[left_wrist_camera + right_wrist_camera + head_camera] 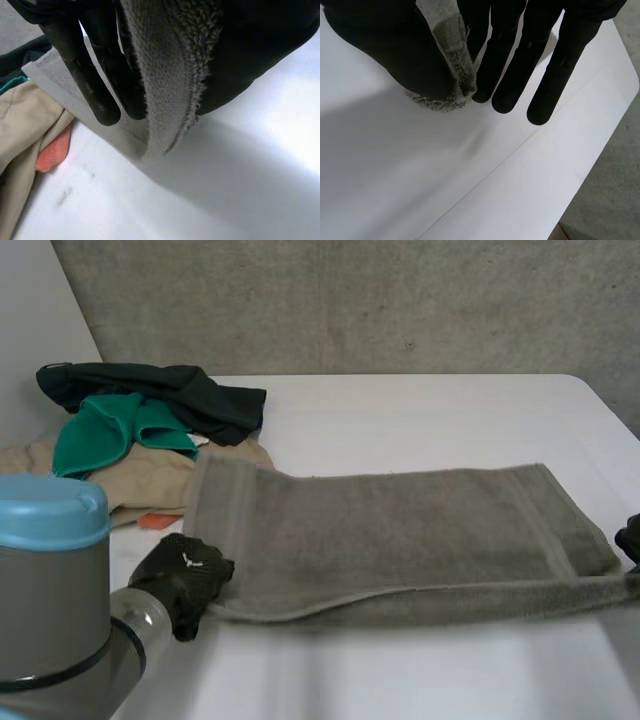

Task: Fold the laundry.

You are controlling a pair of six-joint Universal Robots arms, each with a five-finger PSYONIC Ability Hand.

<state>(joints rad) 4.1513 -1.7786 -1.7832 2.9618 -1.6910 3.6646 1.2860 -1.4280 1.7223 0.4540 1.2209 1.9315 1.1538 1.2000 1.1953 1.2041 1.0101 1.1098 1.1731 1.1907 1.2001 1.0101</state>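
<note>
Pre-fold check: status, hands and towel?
Left hand, right hand each pinch a near towel corner. Towel has its near edge raised. Clothes pile at its far left corner.

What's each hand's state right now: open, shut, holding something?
Left hand: shut on the towel, pinching its near left corner between thumb and fingers.
Right hand: shut on the towel, pinching its right end against the thumb.

Grey towel (pixel 400 530) lies folded lengthwise, spread sideways.

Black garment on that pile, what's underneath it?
A green cloth lies partly under the black garment, with a beige cloth beneath both. Whatever else they cover is hidden.
</note>
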